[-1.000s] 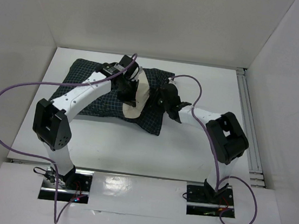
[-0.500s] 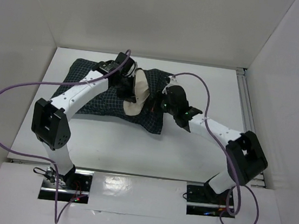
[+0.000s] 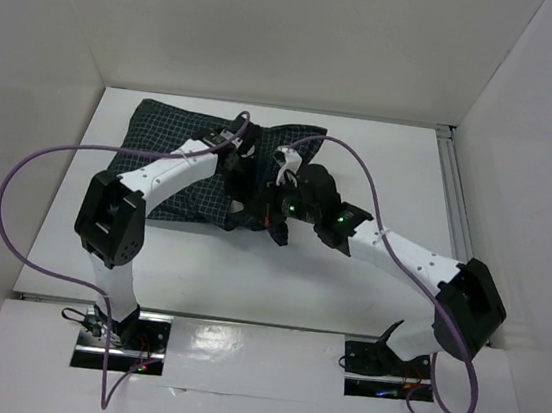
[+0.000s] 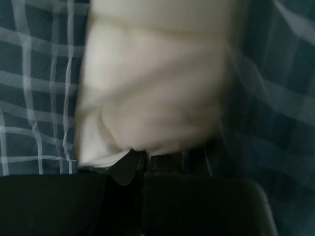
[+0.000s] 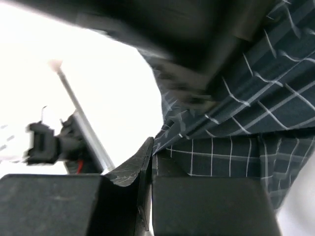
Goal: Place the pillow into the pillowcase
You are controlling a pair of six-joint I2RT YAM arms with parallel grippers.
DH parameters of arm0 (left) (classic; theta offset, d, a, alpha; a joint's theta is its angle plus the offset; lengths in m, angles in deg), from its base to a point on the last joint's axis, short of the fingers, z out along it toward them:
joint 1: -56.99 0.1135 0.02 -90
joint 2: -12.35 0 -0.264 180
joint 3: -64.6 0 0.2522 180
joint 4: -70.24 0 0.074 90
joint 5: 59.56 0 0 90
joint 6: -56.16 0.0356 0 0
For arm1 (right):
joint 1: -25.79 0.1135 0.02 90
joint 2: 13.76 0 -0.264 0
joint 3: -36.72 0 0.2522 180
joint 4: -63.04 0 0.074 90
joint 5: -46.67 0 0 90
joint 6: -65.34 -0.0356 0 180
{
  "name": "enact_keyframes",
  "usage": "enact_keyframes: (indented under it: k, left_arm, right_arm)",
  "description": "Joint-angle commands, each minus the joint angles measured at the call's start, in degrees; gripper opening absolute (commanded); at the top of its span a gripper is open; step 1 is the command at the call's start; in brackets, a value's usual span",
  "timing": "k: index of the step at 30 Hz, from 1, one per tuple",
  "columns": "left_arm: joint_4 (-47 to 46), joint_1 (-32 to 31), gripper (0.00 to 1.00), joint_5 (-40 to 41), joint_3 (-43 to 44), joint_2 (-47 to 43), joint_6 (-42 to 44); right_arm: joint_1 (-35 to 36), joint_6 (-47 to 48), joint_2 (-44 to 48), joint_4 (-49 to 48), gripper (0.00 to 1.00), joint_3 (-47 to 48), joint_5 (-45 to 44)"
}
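Note:
The dark checked pillowcase (image 3: pixel 178 139) lies at the back middle of the table. In the top view the cream pillow is almost wholly hidden under it and the arms. In the left wrist view the pillow (image 4: pixel 152 78) fills the middle, with checked pillowcase (image 4: pixel 34 98) on both sides. My left gripper (image 3: pixel 248 177) is at the pillowcase's mouth, and in its wrist view (image 4: pixel 143 158) it is shut on the pillow's near edge. My right gripper (image 3: pixel 268 212) is just in front of it; its wrist view (image 5: pixel 153 152) shows it shut on a lifted edge of the pillowcase (image 5: pixel 236 147).
White walls close in the table at the back and both sides. An aluminium rail (image 3: pixel 457 224) runs along the right edge. Purple cables (image 3: pixel 35 162) loop off both arms. The two grippers are close together.
My right arm has swung left and forward, pulling the pillowcase edge over the pillow. The cream patch seen from above is now covered. My left gripper has shifted slightly nearer.

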Motion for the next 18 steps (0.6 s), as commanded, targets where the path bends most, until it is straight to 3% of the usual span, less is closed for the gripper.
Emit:
enact_keyframes:
  k: [1, 7, 10, 11, 13, 14, 18]
  left_arm:
    - [-14.19, 0.83, 0.00, 6.40, 1.03, 1.31, -5.45]
    - [-14.45, 0.30, 0.00, 3.69, 1.03, 2.89, -4.05]
    - [-12.53, 0.30, 0.00, 0.27, 1.02, -0.62, -1.69]
    - [-11.30, 0.30, 0.05, -1.15, 3.03, -1.23, -0.63]
    - [-8.06, 0.30, 0.19, -5.44, 6.46, -1.24, 2.00]
    - [-4.04, 0.30, 0.41, -6.60, 10.22, -1.24, 4.63]
    - [3.91, 1.35, 0.95, -11.08, 15.87, -0.71, 8.60]
  right_arm:
    - [3.11, 0.62, 8.50, -1.65, 0.00, 2.56, 12.92]
    - [3.11, 2.80, 11.32, 3.16, 0.00, 1.42, 5.38]
    - [3.11, 4.38, 11.32, 5.27, 0.00, -0.07, 0.90]
    - [3.11, 4.39, 10.45, 5.98, 0.00, -0.08, -0.77]
    - [3.11, 5.79, 9.57, 7.30, 0.00, -0.61, -2.18]
    - [3.11, 6.32, 8.78, 7.31, 0.00, -1.13, -2.71]
    - [2.49, 7.55, 7.28, 7.31, 0.00, -1.75, -3.24]
